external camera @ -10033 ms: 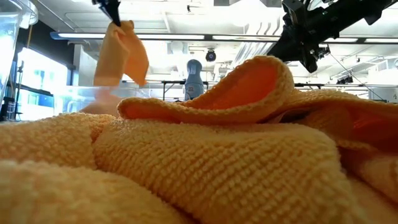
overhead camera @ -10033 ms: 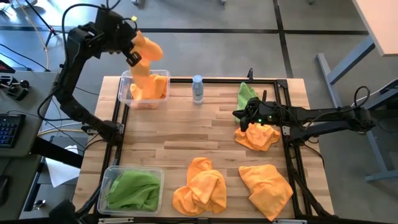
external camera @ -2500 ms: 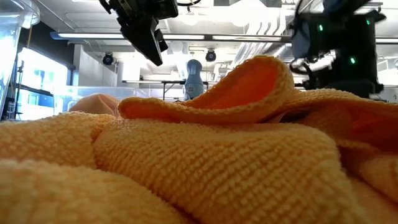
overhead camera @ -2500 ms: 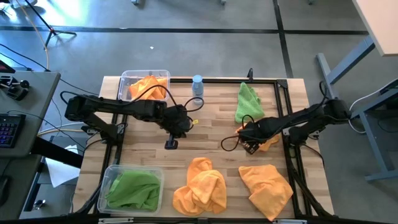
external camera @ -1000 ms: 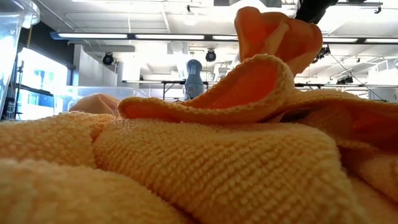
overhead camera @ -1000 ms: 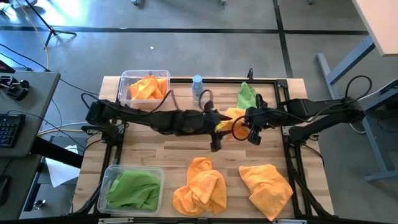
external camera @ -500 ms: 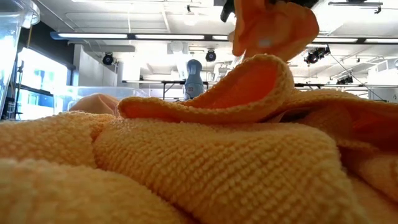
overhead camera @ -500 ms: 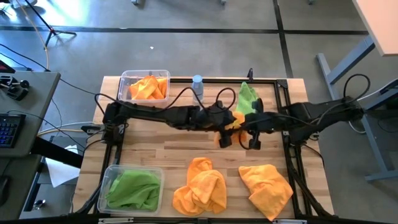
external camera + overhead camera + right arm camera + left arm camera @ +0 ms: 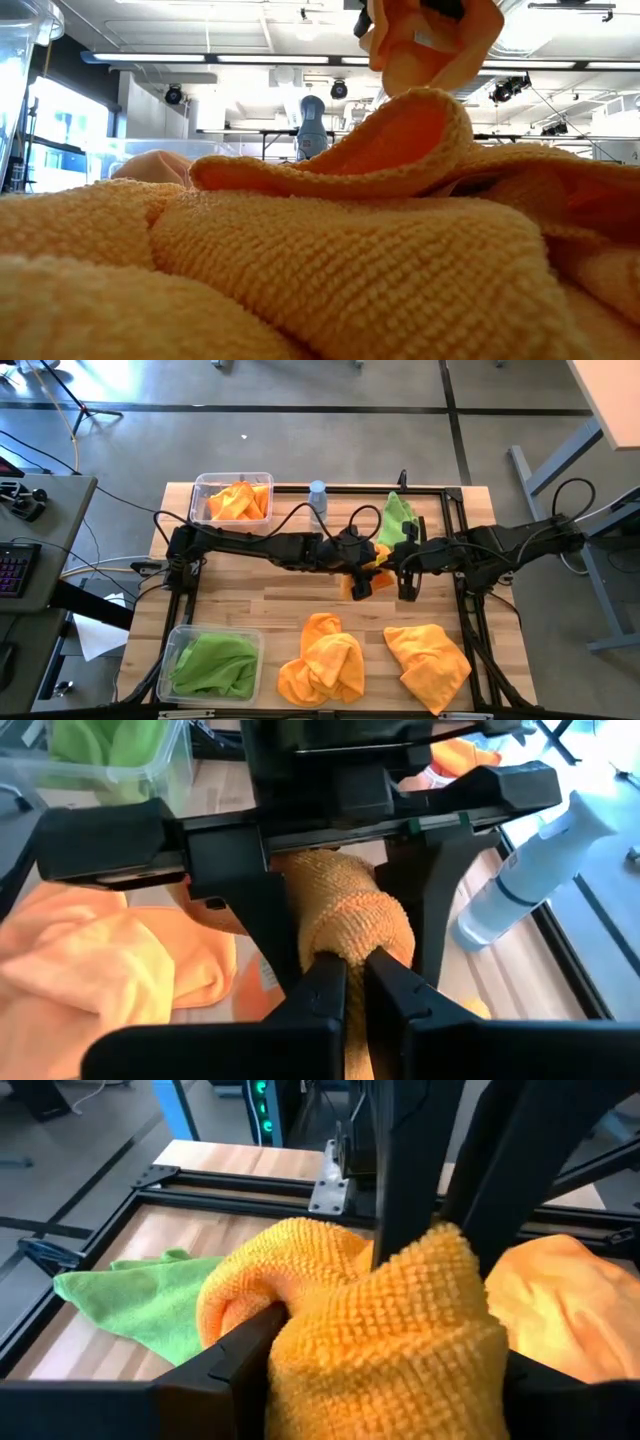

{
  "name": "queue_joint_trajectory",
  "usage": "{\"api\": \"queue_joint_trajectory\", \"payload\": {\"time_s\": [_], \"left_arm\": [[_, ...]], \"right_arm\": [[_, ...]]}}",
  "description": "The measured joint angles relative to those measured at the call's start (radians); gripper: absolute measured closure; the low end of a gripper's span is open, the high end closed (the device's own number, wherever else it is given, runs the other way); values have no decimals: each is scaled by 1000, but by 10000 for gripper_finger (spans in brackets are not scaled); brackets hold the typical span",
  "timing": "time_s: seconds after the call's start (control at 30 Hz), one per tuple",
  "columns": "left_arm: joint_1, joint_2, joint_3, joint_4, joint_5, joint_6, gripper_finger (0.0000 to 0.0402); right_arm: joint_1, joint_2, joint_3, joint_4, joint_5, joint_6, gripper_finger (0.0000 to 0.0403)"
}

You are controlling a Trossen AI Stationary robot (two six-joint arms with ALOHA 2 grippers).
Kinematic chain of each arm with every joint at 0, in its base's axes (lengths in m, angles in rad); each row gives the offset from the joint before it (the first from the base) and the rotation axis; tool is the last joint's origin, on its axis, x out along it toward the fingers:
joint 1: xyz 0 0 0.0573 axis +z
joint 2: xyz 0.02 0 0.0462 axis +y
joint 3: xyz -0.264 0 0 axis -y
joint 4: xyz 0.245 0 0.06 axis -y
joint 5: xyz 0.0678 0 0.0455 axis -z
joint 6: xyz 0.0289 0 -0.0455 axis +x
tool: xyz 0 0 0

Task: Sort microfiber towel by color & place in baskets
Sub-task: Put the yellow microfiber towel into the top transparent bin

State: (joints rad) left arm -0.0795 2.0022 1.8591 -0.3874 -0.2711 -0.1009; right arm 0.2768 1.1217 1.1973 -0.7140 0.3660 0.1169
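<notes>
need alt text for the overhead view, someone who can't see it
Over a wooden table, the two dark arms meet at the centre, the left hand and right hand both on one fuzzy orange cloth. One clear plastic bin holds orange cloths, another green; more cloths lie loose.
</notes>
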Motion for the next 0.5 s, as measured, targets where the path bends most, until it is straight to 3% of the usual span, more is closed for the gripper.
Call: {"api": "queue_joint_trajectory", "payload": {"time_s": [0.1,0.3,0.5], "left_arm": [[0,1,0,-11,-1,0,251],[0,1,-1,-41,-5,0,381],[1,-3,-2,-107,-29,6,386]], "right_arm": [[-4,0,0,-12,3,14,392],[-4,0,0,-26,19,63,363],[-4,-1,0,-133,19,143,310]]}}
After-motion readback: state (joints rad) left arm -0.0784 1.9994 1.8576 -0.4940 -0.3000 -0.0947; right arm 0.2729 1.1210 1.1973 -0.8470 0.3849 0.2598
